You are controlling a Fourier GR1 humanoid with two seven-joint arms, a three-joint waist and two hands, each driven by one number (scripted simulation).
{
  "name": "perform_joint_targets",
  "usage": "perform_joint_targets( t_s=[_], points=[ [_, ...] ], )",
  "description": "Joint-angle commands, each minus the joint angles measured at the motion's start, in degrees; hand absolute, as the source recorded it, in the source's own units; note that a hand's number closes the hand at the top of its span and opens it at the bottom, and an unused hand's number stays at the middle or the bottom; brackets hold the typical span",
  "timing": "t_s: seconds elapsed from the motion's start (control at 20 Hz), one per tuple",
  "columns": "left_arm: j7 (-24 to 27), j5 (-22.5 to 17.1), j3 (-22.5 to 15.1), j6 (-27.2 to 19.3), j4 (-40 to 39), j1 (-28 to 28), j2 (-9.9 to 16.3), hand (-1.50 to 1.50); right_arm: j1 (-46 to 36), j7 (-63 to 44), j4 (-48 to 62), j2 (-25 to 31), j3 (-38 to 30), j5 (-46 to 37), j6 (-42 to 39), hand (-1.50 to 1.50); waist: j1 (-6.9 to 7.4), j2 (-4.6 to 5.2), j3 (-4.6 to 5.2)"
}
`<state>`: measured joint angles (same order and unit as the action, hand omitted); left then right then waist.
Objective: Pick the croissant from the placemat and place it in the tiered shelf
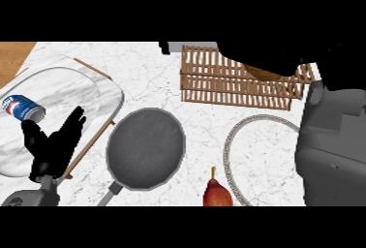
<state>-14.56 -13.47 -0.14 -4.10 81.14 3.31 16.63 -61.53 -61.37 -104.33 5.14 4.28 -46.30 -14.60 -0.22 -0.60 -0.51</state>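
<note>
Fingers curled round croissant (261, 72): right hand (268, 54) (over tiered shelf (236, 82))

On the bench (200, 116), a frying pan (146, 147) lay near the middle, its handle pointing toward the near edge. To its left sat a tray (93, 92) with a can (22, 107) lying on its side at its left part. Behind and to the right of the pan stood the tiered shelf (236, 82). A pear (217, 193) lay at the near edge, right of the pan's handle, just beside the rim of a placemat (239, 140) farther right.
</note>
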Motion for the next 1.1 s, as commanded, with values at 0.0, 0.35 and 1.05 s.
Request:
perform_joint_targets(
  t_s=[0.0,0.35,1.05],
  points=[
    [0.0,0.1,-1.3,0.9,-1.1,-4.6,-1.3,0.0,-5.5,-2.8,6.9,4.2,-6.5,1.7,-4.7,1.5,0.78,0.52,0.58],
    [-3.6,1.0,-1.3,-0.6,-2.5,0.3,-2.0,0.0,-7.5,2.6,15.1,7.8,-9.7,7.0,-9.3,1.5,0.08,0.59,0.55],
    [-1.0,1.9,-1.3,1.0,-1.4,-3.2,-3.1,0.0,-5.5,20.1,33.6,11.0,-9.8,2.0,2.4,1.5,1.13,0.77,0.53]
  ],
)
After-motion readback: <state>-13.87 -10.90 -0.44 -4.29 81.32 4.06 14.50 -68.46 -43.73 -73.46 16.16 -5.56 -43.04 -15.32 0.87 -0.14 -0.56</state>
